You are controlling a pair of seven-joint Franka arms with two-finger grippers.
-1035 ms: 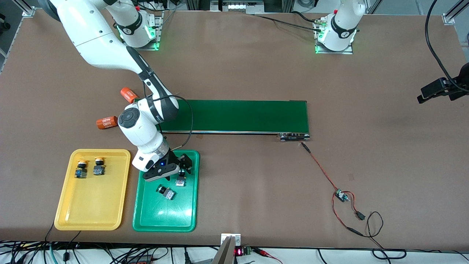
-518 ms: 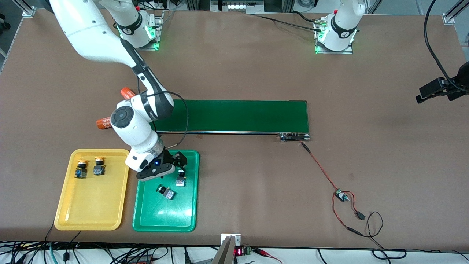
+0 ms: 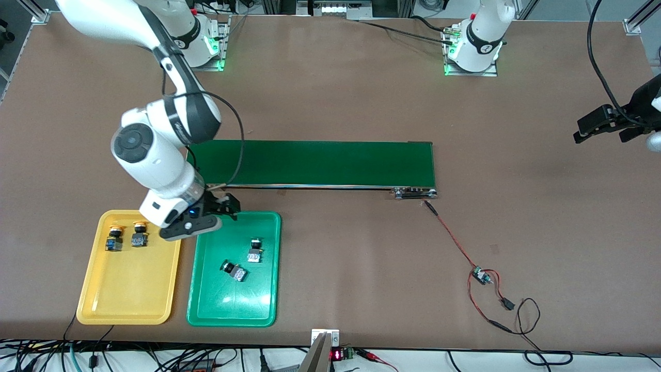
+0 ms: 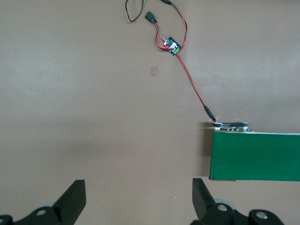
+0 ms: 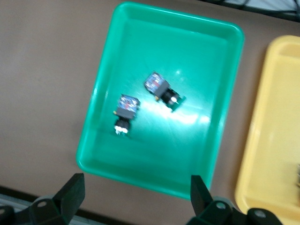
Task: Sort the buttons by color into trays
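Two dark green buttons (image 3: 254,249) (image 3: 233,270) lie in the green tray (image 3: 214,305). They also show in the right wrist view (image 5: 125,110) (image 5: 162,89), on the green tray (image 5: 140,42). Two yellow-orange buttons (image 3: 114,237) (image 3: 139,233) stand in the yellow tray (image 3: 129,294), which lies beside the green tray toward the right arm's end. My right gripper (image 3: 227,205) is open and empty, up over the green tray's rim on the conveyor side; it also shows in its wrist view (image 5: 136,187). My left gripper (image 3: 601,135) (image 4: 138,192) is open and empty over bare table.
A long dark green conveyor belt (image 3: 330,163) lies farther from the front camera than the trays; its end shows in the left wrist view (image 4: 255,157). A small circuit board with red wires (image 3: 481,276) (image 4: 171,45) lies toward the left arm's end.
My right gripper has risen and drawn back from the green button in the green tray toward the conveyor, empty. The button stays in the tray. The left gripper has shifted slightly.
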